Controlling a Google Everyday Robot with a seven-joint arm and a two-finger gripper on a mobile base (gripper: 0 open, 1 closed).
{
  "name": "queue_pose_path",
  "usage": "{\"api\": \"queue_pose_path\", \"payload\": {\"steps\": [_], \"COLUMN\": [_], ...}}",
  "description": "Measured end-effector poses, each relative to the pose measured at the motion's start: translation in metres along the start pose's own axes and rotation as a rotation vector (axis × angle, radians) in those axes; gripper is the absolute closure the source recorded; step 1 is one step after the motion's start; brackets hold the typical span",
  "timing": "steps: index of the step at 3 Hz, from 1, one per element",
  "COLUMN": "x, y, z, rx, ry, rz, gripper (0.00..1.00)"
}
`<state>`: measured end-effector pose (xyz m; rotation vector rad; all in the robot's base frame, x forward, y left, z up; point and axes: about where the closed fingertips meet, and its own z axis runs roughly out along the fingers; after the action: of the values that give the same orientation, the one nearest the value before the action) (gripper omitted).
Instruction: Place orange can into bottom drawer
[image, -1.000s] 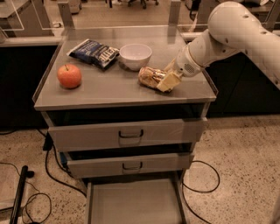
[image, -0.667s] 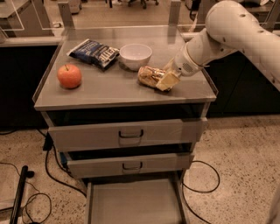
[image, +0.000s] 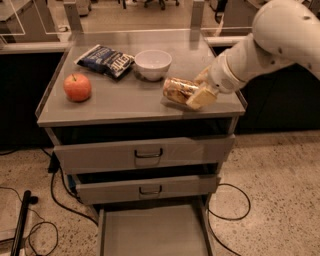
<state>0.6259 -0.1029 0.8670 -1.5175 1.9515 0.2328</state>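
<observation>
The orange can (image: 177, 90) lies tilted on its side on the right part of the grey cabinet top (image: 125, 102), just in front of the white bowl. My gripper (image: 201, 89) comes in from the right on the white arm (image: 270, 40) and is shut on the can's right end, with one pale finger (image: 202, 97) in front of it. The bottom drawer (image: 155, 232) is pulled out at the foot of the cabinet, and its flat grey floor shows nothing in it.
An orange-red apple (image: 77, 87) sits at the left of the top. A dark blue snack bag (image: 106, 60) and a white bowl (image: 153, 63) lie at the back. The two handled drawers (image: 147, 154) above are slightly ajar. Cables (image: 227, 205) trail on the floor.
The gripper and the can have moved a little to the right over the cabinet top.
</observation>
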Motion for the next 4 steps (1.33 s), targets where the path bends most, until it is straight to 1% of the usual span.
{"api": "queue_pose_path", "payload": {"steps": [1,2,3,4], "x": [0.006,0.015,0.029,0.050], "y": [0.037,0.074,0.114,0.161], "z": [-0.031,-0.052,-0.063,-0.055], "rx": [0.036,0.059,0.075,0.061], "ry": [-0.025,-0.043,-0.048,-0.033], "rz": [-0.030,-0.048,-0.046,-0.014], "gripper": [1.00,1.00,1.00,1.00]}}
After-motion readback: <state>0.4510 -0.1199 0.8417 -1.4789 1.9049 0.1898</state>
